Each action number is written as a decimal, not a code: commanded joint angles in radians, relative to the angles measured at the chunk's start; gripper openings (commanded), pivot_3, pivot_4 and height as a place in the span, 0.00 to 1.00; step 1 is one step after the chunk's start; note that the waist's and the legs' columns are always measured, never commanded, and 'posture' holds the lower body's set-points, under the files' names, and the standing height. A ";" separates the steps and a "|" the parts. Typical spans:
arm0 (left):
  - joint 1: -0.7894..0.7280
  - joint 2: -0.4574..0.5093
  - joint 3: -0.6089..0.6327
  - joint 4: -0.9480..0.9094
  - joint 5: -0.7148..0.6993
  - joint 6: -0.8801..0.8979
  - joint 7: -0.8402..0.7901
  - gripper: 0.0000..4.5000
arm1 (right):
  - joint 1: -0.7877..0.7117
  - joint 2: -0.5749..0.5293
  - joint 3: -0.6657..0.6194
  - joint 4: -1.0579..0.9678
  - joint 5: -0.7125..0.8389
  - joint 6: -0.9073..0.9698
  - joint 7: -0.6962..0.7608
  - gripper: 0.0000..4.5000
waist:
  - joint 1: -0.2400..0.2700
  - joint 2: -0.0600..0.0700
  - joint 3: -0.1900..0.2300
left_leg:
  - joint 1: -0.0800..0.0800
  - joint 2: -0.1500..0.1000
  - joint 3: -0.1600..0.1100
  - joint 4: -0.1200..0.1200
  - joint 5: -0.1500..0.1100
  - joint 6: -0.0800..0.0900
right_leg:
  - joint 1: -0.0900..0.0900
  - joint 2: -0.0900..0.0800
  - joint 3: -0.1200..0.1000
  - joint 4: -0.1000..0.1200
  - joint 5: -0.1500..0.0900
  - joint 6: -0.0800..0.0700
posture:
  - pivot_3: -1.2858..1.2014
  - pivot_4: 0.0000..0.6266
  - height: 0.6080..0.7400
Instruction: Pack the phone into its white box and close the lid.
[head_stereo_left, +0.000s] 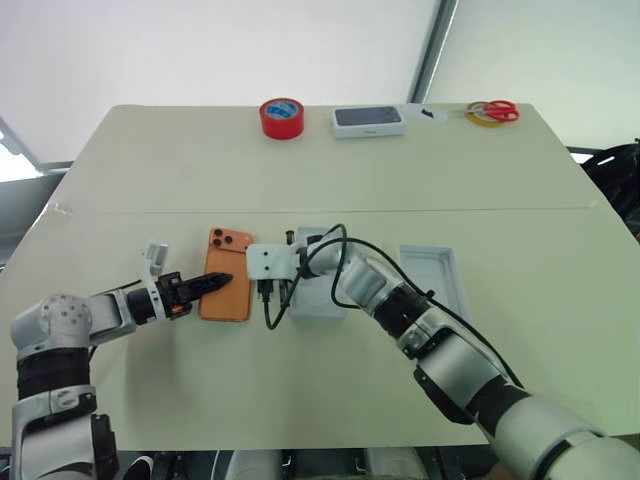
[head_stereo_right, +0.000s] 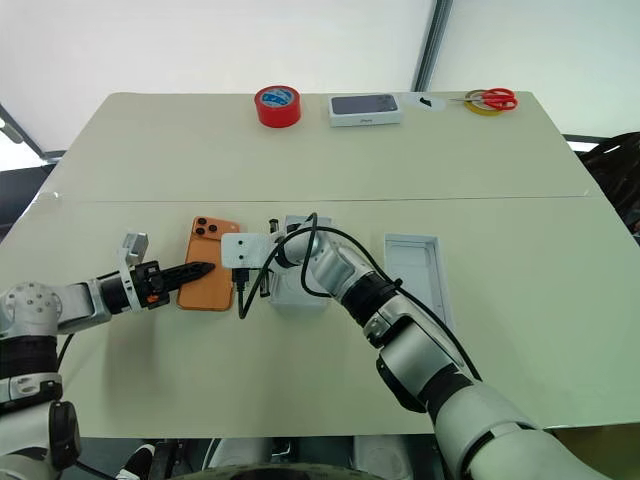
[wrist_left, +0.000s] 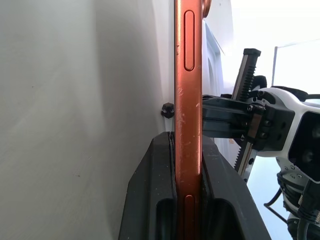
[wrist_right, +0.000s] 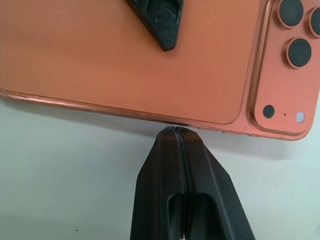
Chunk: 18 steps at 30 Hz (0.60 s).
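Phone, flat orange slab (head_stereo_left: 226, 287) just above surface | left claw (head_stereo_left: 218, 281) clamps its left edge | right claw (wrist_right: 176, 134) shut, empty, bracing right edge | lift level toward shallow white box (head_stereo_left: 318, 300).

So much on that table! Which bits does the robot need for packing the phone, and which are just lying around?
For the job:
- the phone, clamped in the left gripper
- the white box, under the right arm
- the lid

Lying about:
- red tape roll
- white box with dark top
- red-handled scissors
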<state>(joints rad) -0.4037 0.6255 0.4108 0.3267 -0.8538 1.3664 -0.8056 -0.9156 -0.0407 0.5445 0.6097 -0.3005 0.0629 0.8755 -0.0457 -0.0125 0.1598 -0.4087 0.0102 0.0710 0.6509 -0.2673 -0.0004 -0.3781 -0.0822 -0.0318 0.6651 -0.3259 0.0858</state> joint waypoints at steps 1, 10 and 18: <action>0.012 -0.001 0.021 -0.014 -0.011 -0.006 0.007 0.01 | -0.001 0.011 -0.080 -0.091 0.082 -0.012 0.000 0.00 | -0.001 0.000 0.000 | 0.000 0.000 0.000 0.000 0.000 0.000 | 0.000 0.000 0.000 0.000 0.000 0.000 | 0.52 0.24 0.92; 0.010 -0.080 0.176 -0.035 -0.128 0.034 0.061 0.00 | 0.135 -0.148 -0.251 -0.423 0.408 0.147 0.279 0.41 | 0.006 -0.001 0.001 | 0.000 0.000 0.000 0.000 0.000 0.000 | 0.001 0.000 0.000 -0.001 0.000 0.000 | 0.52 0.24 0.92; 0.041 -0.127 0.192 -0.146 -0.171 0.017 0.114 0.00 | 0.369 -0.461 -0.227 -0.697 0.413 0.063 0.409 0.86 | 0.003 -0.004 0.002 | -0.001 0.000 0.000 -0.002 0.000 0.000 | 0.000 -0.001 0.000 -0.002 0.000 0.000 | 0.52 0.24 0.92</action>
<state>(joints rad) -0.3558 0.4893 0.5749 0.2293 -0.9750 1.3882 -0.6828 -0.5522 -0.4981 0.3317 -0.0123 0.0913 0.1597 1.2775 -0.0428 -0.0162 0.1620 -0.4096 0.0106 0.0710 0.6487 -0.2676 -0.0002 -0.3784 -0.0829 -0.0316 0.6625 -0.3258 0.0859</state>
